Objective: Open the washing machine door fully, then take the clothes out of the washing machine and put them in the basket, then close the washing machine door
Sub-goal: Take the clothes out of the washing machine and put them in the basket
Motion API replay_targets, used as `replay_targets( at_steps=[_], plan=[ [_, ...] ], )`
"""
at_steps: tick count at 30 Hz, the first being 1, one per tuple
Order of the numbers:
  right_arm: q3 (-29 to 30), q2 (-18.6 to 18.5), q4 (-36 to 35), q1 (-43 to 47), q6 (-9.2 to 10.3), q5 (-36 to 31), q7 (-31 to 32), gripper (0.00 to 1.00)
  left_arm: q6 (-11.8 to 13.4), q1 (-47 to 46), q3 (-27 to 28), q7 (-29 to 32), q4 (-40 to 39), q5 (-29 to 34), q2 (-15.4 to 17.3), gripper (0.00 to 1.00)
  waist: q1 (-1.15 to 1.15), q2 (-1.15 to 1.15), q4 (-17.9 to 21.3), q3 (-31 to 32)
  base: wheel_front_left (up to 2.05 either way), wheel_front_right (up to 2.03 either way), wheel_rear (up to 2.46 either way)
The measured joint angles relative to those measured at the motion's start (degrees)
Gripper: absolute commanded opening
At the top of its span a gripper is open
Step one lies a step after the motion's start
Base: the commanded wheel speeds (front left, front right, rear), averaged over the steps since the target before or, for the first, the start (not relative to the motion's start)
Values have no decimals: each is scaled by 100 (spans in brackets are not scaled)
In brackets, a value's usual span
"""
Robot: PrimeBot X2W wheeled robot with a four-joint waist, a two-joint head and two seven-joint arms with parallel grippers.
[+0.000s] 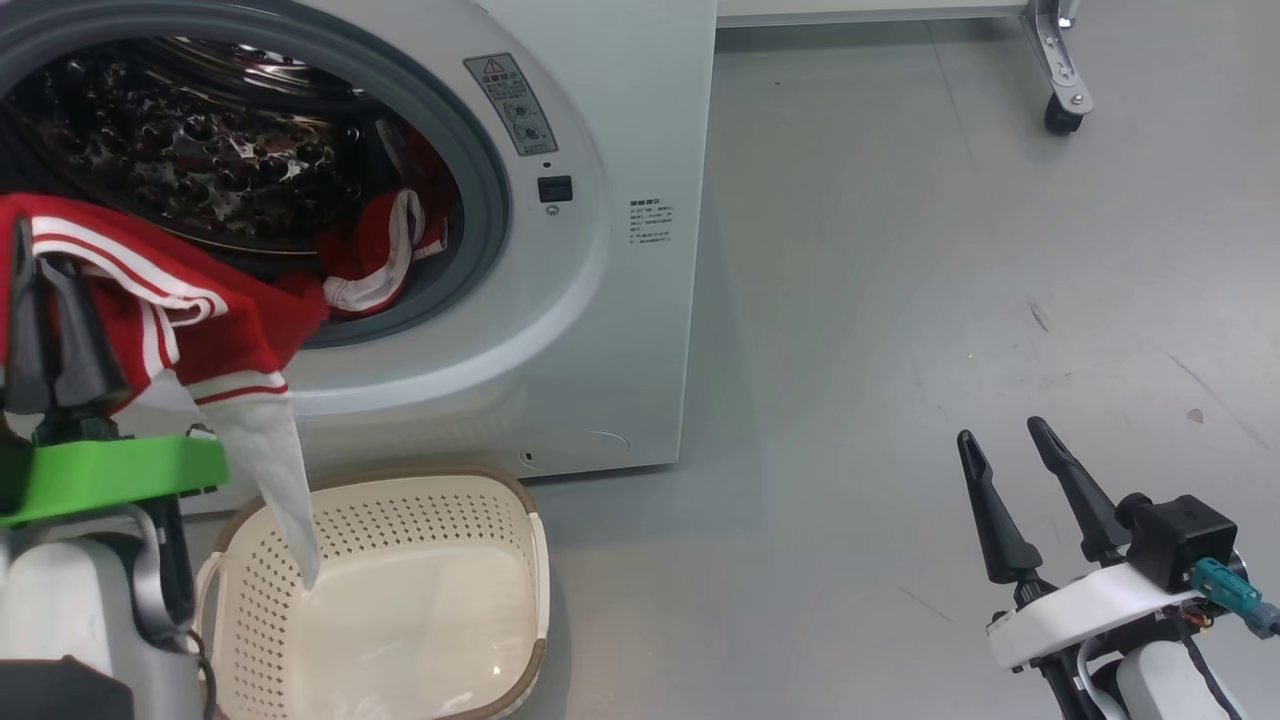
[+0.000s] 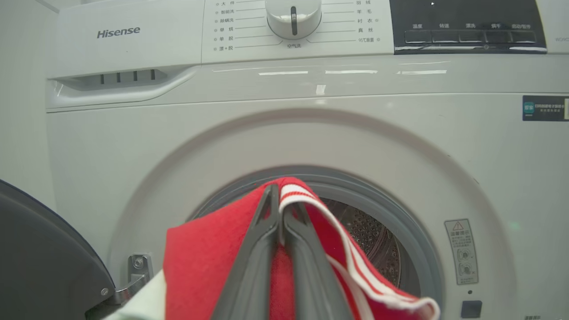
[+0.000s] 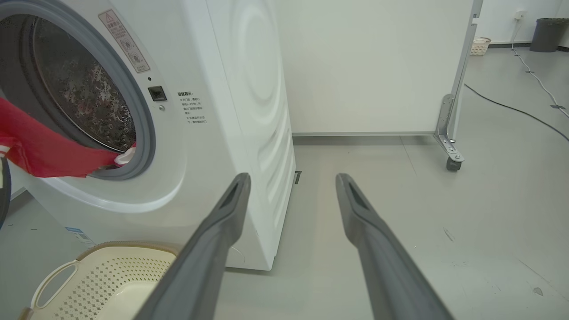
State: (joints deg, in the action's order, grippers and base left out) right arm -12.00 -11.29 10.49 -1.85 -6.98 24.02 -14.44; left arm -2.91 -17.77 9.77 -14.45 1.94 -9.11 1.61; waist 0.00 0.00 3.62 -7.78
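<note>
While my left claw (image 2: 278,199) is pinched narrow on a red garment (image 1: 225,335) with white stripes, I have it just in front of the washing machine (image 1: 620,130), level with the lower left of its open port. That garment drapes over both dark fingers and runs back to the port's bottom lip. A pale panel of it hangs down, with its tip above the basket (image 1: 400,478). The cream perforated basket stands on the floor (image 1: 900,300) directly below the port, close against the machine's front. More red fabric (image 1: 375,255) with white trim lies at the lower right of the port, against the grey rubber ring (image 1: 485,180) and in front of the perforated steel drum (image 1: 180,150). From the left wrist I see the door (image 2: 44,249) swung out on its hinge (image 2: 138,266), left of the port. My right claw (image 1: 1000,430) is spread wide and holds nothing. It is over the floor, well off to the machine's right.
</note>
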Motion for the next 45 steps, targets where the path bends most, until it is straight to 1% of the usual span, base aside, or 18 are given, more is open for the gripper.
replay_targets(
  at_steps=[5, 10, 14, 20, 23, 27, 32, 35, 41, 45],
  plan=[
    [-9, 1, -11, 2, 0, -4, 0, 100, 0, 357, -156, 0, 258, -37, -1, 0, 0, 0, 24, -34, 0, 0, 0],
    [-24, 3, -35, 2, 0, -26, 0, 100, 8, 704, -341, 1, 703, -38, -2, 0, 0, 0, 56, -88, 0, 0, 0],
    [-52, 3, -77, 1, 0, -42, 0, 100, 52, 805, -425, 26, 921, -38, -2, 0, 0, 0, 93, -183, 0, 0, 0],
    [-81, -2, -99, -11, 0, -44, 0, 100, 155, 812, -495, 168, 1257, -48, 0, 0, 0, 0, 158, -378, 0, 0, 0],
    [-99, -2, -107, -42, -1, -44, 0, 100, 167, 840, -538, 257, 1506, -48, 0, 0, 0, 0, 198, -487, 0, 0, 0],
    [-123, -2, -145, -149, -1, -44, 0, 100, 267, 858, -538, 330, 1774, -47, 1, 0, 0, 0, 265, -634, 0, 0, 0],
    [-140, -3, -178, -226, -1, -44, 0, 100, 270, 847, -601, 381, 1975, -43, 2, 0, 0, 0, 344, -800, 0, 0, 0],
    [-135, 0, -199, -270, 0, -41, 0, 100, 320, 822, -651, 389, 2098, -27, 3, 0, 0, 0, 412, -936, 0, 0, 0],
    [-131, 0, -210, -338, -1, -29, 0, 100, 346, 509, -803, 474, 2298, 134, 3, 0, 0, 0, 580, -1223, 0, 0, 0],
    [-91, 1, -233, -387, -1, 13, 0, 100, 454, 230, -792, 541, 2481, 178, 38, 0, 0, 0, 701, -1421, 0, 0, 0]
  ],
)
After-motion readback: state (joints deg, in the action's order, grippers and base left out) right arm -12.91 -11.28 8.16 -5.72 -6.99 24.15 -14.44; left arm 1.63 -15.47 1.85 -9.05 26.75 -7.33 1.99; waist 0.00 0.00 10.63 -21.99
